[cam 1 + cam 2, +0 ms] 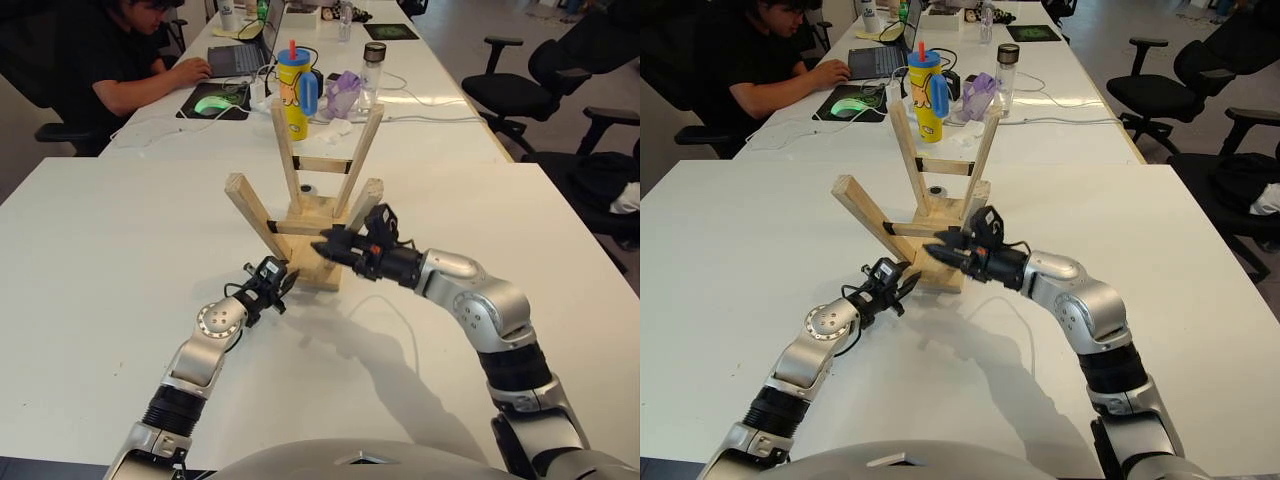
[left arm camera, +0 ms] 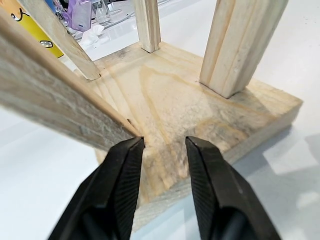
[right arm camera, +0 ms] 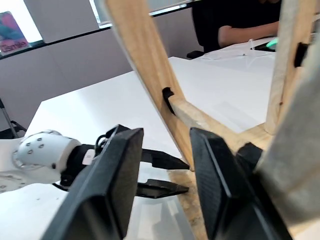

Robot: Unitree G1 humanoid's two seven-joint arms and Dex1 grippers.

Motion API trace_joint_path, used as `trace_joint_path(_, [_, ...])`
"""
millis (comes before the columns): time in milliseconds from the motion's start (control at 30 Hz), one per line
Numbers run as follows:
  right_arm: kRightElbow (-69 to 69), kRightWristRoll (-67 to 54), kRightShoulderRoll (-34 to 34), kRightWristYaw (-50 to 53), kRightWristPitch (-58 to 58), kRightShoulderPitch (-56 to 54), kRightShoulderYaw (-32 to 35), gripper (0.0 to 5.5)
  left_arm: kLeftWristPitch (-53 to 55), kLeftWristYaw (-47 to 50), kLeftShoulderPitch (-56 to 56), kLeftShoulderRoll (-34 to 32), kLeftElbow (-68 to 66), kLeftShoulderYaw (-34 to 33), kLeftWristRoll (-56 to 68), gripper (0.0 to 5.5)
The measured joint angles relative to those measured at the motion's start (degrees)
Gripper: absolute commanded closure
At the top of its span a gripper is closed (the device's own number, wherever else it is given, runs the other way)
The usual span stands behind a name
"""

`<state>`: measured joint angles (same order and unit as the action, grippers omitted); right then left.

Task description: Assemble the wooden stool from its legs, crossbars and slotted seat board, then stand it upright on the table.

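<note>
Both grips should probably be closed firmly before the stool [image 1: 310,215] is turned over: the left hand [image 2: 162,165] is spread at the near corner of the seat board [image 2: 200,110], the right hand [image 3: 165,145] spread beside a leg [image 3: 145,75]. The stool is set inverted on the desk [image 1: 120,260], board flat, legs splayed upward.

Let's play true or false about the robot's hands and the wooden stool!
The pale wooden stool lies upside down, legs pointing up. True.
The left gripper is shut on a leg. False: it is open, at the flat wooden seat board's edge.
The right gripper is open. True.
A cup stands beside the stool on its table. False: the tall yellow cup stands on the farther white table behind.
</note>
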<state>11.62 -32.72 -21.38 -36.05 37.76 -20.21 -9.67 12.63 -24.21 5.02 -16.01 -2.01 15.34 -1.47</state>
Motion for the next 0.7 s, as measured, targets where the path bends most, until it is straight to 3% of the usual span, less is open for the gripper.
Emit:
trace_joint_path(133, [-3.0, 4.9, -0.5, 1.3, -1.9, -0.4, 0.0, 3.79, 3.7, -0.3, -1.2, 0.5, 3.9, 0.7, 0.2, 3.91])
trace_joint_path(300, [0.3, 1.9, -0.3, -0.7, 0.9, 1.5, 0.4, 4.01, 5.0, 3.0, -4.3, 0.2, 13.8, -0.7, -1.4, 3.91])
trace_joint_path(500, [9.7, -2.8, 2.3, 3.5, 4.5, 14.0, 3.1, 5.00, 5.6, 4.3, -13.0, -0.2, 23.3, -4.4, 0.2, 4.83])
trace_joint_path(600, [12.8, -1.1, 6.0, 11.3, 1.8, 22.0, 6.7, 5.50, 5.5, 5.8, -20.0, 0.3, 24.6, -7.3, 2.1, 5.36])
trace_joint_path(700, [12.4, 7.1, 7.9, 19.8, -5.8, 24.6, 10.1, 5.50, 4.7, 9.8, -21.3, 4.0, 26.5, -12.0, 4.8, 5.48])
